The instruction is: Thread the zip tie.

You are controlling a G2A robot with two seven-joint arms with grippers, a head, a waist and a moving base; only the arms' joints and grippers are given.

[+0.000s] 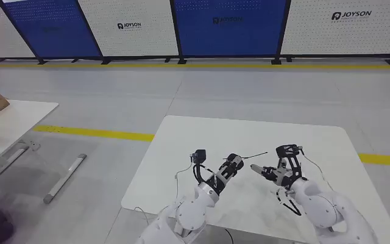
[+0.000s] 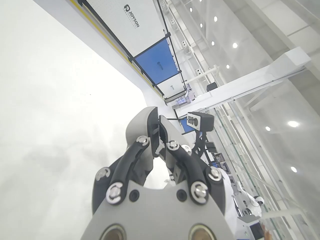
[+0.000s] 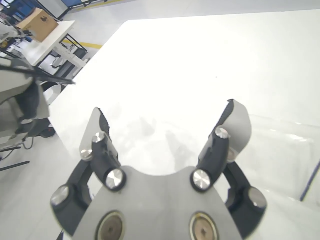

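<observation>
Currently, the left gripper is closed on the zip tie and holds it clear of the table. The free length projects from the fingertips toward the right gripper. The right gripper is spread wide with nothing between its fingers, and it sits above the table just beside the free end. From the right wrist camera, the zip tie appears as a thin black strip tapering to a tip beyond the other arm's gripper.

Handling notes, as judgement:
- Weight: negligible. One pinch supports it.
- Stiffness: a narrow, springy plastic strip. The unsupported length is likely to sag or whip under quick motion.
- Surface: smooth, and it is likely to slide or twist in a loose grip.
- Grip point: take hold near the free tip, across the flat faces. Leave enough tip exposed to enter the locking head.

Which end carries the locking head is too small to tell.
</observation>
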